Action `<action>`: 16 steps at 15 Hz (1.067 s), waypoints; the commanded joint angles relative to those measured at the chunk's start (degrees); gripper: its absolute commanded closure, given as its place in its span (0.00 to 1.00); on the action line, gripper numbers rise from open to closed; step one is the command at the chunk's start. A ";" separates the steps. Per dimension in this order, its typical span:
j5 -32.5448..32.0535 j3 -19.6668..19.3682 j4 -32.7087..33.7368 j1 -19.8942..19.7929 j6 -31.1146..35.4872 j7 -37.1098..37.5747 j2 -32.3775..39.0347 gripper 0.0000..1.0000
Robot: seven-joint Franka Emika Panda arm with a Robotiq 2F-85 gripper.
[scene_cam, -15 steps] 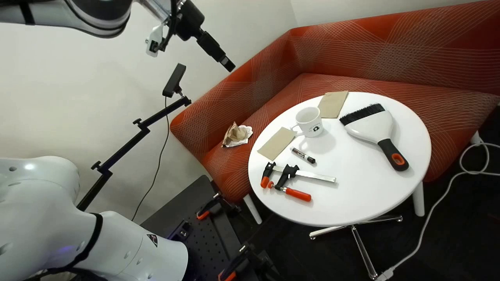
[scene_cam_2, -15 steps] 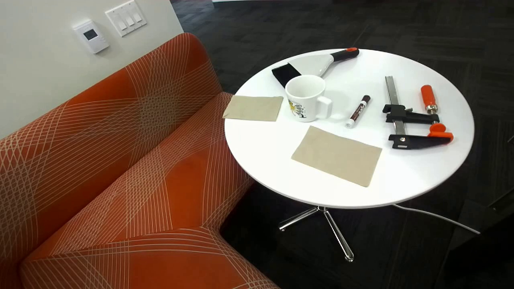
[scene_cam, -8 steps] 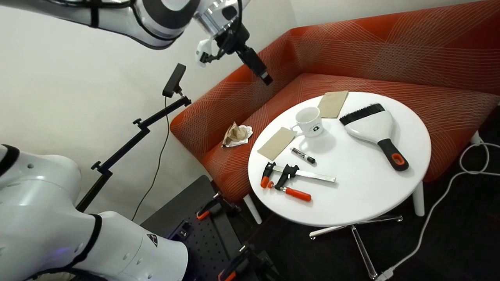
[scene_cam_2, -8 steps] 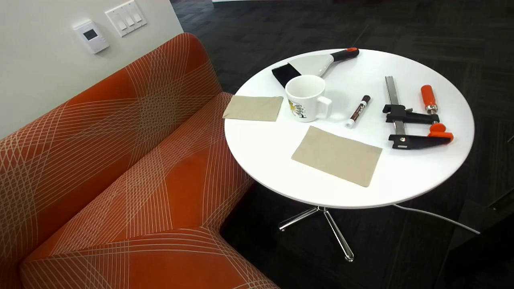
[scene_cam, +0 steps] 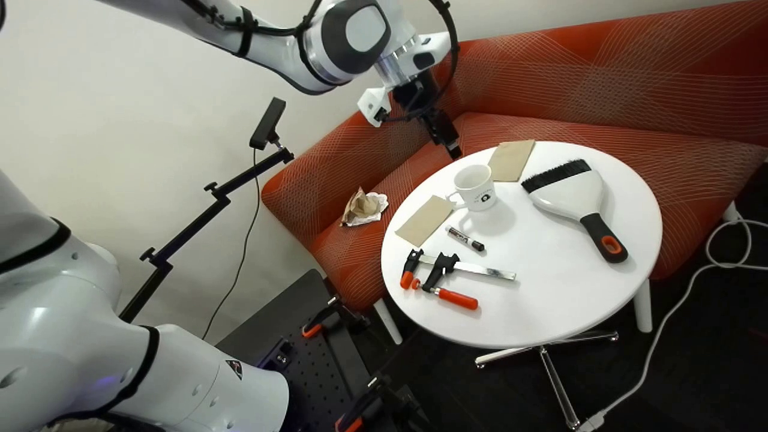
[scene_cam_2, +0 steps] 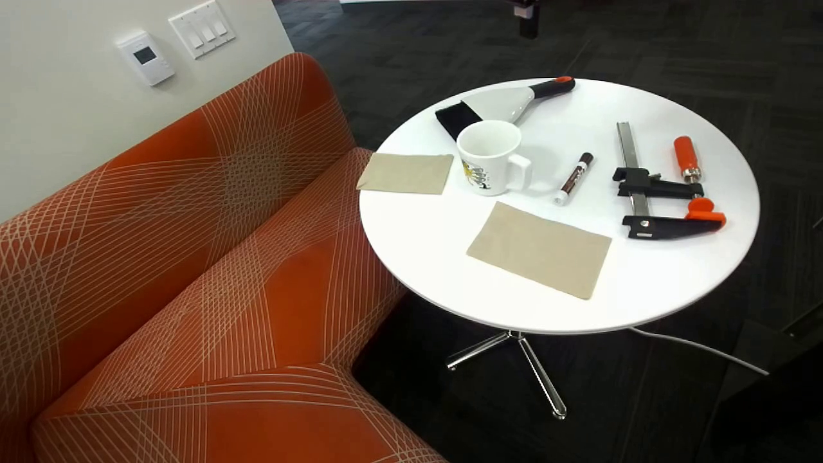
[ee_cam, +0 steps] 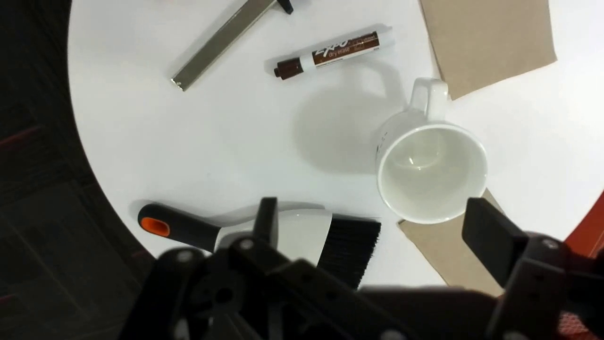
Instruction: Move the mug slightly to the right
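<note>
Two fingers (ee_cam: 493, 243), set well apart with nothing between them: end effector (ee_cam: 373, 222) released. Mug (ee_cam: 432, 165) stands upright on the bench (ee_cam: 212, 146), lower than the end effector and ahead of its fingertips, offset toward the finger on the right of the wrist view. The two are apart in both exterior views. Judged: approach, move already begun.

Placement. Wide spread presumably meant to take the mug by wall or body; which, cannot tell. Handle (ee_cam: 439, 101) points away from the end effector, so rim likely met first. Base down, mouth up: should slide or lift without tipping. Brush (ee_cam: 304, 238) lies below the finger on the wrist view's left, bristles toward the mug; a descent could foul it.

Views. Wrist view looks down into the mug: pale interior, no contents made out. There the rim overlaps a tan sheet (ee_cam: 450, 250) below the right-hand finger; an exterior view shows bare bench between that tan sheet (scene_cam_2: 405, 173) and the mug. Yellow-and-black print (scene_cam_2: 476, 175) also shows there, not at the wrist. Marker (ee_cam: 347, 51) lettering, ahead of the end effector, reads clearly only at the wrist. Finger spacing: unreadable in both exterior views.
</note>
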 commanded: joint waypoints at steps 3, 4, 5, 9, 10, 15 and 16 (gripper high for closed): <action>1.71 -4.57 6.49 4.14 4.12 0.16 9.01 0.00; 1.94 -4.92 4.28 4.42 2.73 -0.98 6.60 0.00; 2.05 -5.37 4.86 4.79 3.60 -1.02 7.81 0.00; 2.15 -5.70 5.86 5.09 4.08 -1.07 9.11 0.00; 1.78 -5.92 5.94 5.28 4.42 -0.74 9.04 0.00; 3.54 -6.18 7.53 5.16 6.05 -1.79 12.15 0.00; 4.26 -6.03 7.64 5.02 6.42 -2.27 12.70 0.00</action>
